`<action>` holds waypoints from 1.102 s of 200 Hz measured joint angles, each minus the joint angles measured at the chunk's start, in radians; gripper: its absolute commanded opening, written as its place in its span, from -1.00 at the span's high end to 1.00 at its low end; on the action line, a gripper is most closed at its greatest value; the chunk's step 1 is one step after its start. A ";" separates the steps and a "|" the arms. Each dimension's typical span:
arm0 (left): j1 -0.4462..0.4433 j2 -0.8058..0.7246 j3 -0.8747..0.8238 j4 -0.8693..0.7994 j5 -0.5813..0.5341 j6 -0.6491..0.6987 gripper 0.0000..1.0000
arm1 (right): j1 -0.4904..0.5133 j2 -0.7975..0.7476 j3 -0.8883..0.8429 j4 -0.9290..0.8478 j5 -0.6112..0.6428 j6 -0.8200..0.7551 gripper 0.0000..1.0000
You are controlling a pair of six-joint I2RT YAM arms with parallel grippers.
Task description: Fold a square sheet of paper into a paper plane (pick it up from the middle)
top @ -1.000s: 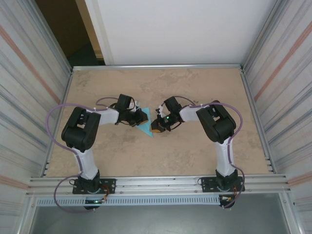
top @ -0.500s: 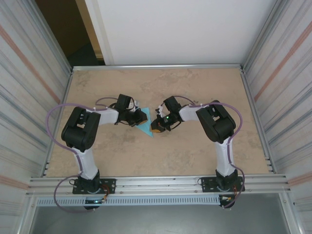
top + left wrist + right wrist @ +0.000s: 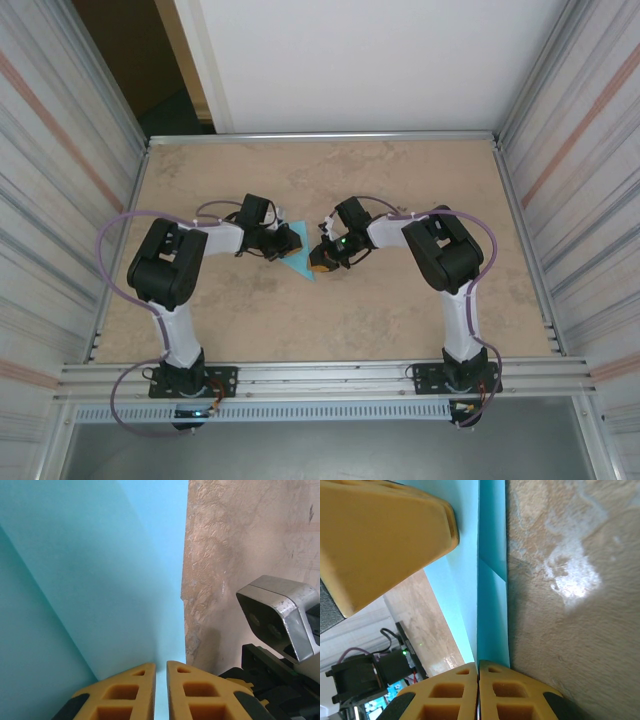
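- Change: across the last second the top view shows no appreciable movement. Both arms stay at the paper plane [image 3: 298,256]. In my judgement a crease is being held down and no new fold has begun.
- Left gripper [image 3: 161,669]: the fingers are all but closed, with cyan paper in the slit. The sheet spreads ahead and left of the tips.
- Right gripper [image 3: 479,666]: the fingers are pressed together on the folded edge, which runs straight ahead from them.
- Orientation: the plane lies flat on the table [image 3: 400,320] between both sets of fingertips. Its long axis runs far to near, with the point toward the arm bases.
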 measured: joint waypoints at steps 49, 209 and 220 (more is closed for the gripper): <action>0.004 0.008 0.000 0.000 0.005 0.000 0.71 | 0.000 0.000 0.000 0.000 0.000 -0.002 0.82; 0.007 0.039 0.027 -0.001 0.031 0.016 0.69 | 0.005 -0.009 -0.001 -0.003 0.008 -0.002 0.76; 0.010 0.039 0.027 -0.001 0.031 0.016 0.69 | 0.006 -0.015 -0.009 0.002 0.014 -0.002 0.76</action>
